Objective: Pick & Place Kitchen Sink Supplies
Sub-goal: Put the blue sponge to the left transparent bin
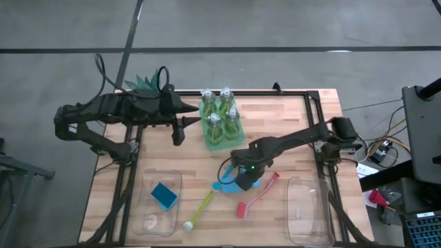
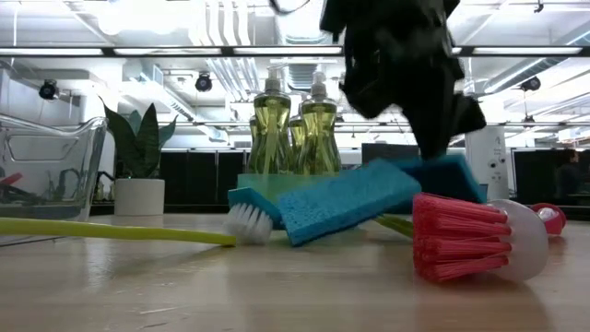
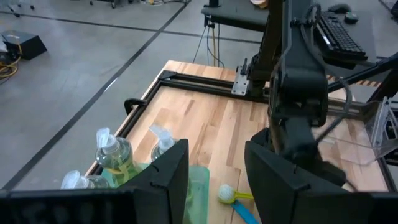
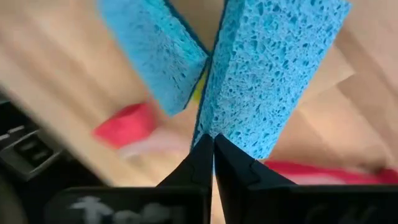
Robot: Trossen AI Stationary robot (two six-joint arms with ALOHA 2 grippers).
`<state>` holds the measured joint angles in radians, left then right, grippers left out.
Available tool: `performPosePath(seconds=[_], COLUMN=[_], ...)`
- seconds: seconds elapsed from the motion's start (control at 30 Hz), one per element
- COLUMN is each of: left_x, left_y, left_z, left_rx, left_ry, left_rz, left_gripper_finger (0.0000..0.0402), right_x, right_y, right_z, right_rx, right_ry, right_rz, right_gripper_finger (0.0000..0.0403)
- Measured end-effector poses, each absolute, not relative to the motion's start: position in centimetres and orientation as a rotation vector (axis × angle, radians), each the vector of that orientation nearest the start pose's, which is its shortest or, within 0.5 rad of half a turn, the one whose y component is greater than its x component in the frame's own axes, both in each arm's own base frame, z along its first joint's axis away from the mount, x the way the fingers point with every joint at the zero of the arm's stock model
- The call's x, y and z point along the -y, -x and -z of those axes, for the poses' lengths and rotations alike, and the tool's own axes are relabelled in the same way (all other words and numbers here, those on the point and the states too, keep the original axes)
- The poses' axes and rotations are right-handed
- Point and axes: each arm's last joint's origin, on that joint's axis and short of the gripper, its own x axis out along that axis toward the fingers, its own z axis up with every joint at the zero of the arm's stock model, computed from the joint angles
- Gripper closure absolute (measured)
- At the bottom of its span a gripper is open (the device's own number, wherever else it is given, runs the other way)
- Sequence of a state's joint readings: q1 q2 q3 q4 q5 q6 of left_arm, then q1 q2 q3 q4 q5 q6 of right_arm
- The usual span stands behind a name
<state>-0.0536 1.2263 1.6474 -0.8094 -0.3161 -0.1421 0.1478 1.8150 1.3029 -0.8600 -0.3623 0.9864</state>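
Note:
My right gripper (image 1: 241,169) is shut and hangs over two blue sponges (image 2: 346,198) in the middle of the table. The wrist view shows one sponge (image 4: 155,50) beside the other sponge (image 4: 273,74), which stands just past the fingertips. A red brush (image 1: 256,196), a yellow brush (image 1: 200,210) and a blue brush head (image 2: 249,217) lie around them. Several bottles (image 1: 219,114) stand in a green tray (image 1: 220,136). Another sponge (image 1: 164,196) lies in the left bin. My left gripper (image 1: 180,131) waits open beside the tray. My right gripper comes from above, pointing down. Its shut fingertips (image 4: 205,152) meet the lower edge (image 4: 214,127) of one blue sponge. No sponge shows between the fingers, and I cannot tell whether they pinch it or only touch it. The sponge sits tilted on the things below it.
A clear bin (image 1: 145,179) sits at the near left and a second clear bin (image 1: 306,210) at the near right. A potted plant (image 1: 145,84) stands at the far left corner behind my left arm. Bare wood lies between the tray and the right frame rail.

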Motion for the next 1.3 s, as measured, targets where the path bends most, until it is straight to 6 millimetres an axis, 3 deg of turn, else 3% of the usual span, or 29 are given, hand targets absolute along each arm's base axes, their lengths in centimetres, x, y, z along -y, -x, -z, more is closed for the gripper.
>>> performPosePath(seconds=[0.4, 0.57, 0.8, 1.0, 1.17, 1.3], left_x=[0.3, 0.4, 1.3, 1.4, 1.4, 1.4], left_y=[-21.6, -21.5, -21.4, -21.3, -21.4, -21.4], left_z=[-48.2, -48.5, -49.2, -49.5, -49.8, -49.9], left_rx=[-0.296, -0.285, -0.244, -0.223, -0.203, -0.204], left_ry=[0.081, 0.110, 0.127, 0.179, 0.220, 0.358], left_rz=[-0.270, -0.218, 0.095, 0.149, 0.146, 0.166], left_gripper_finger=[0.0252, 0.0252, 0.0252, 0.0252, 0.0252, 0.0252], right_x=[-5.6, -5.5, -5.2, -5.2, -5.3, -5.2], right_y=[-31.5, -30.8, -30.7, -30.9, -30.9, -30.9], right_z=[-29.6, -33.9, -39.0, -41.5, -42.2, -42.6], right_rx=[-1.194, -0.914, -0.473, -0.222, -0.141, -0.072], right_ry=[-1.031, -1.006, -0.889, -0.787, -0.725, -0.662], right_rz=[0.091, -0.090, -0.293, -0.414, -0.457, -0.464], right_gripper_finger=[0.0395, 0.0395, 0.0395, 0.0395, 0.0395, 0.0395])
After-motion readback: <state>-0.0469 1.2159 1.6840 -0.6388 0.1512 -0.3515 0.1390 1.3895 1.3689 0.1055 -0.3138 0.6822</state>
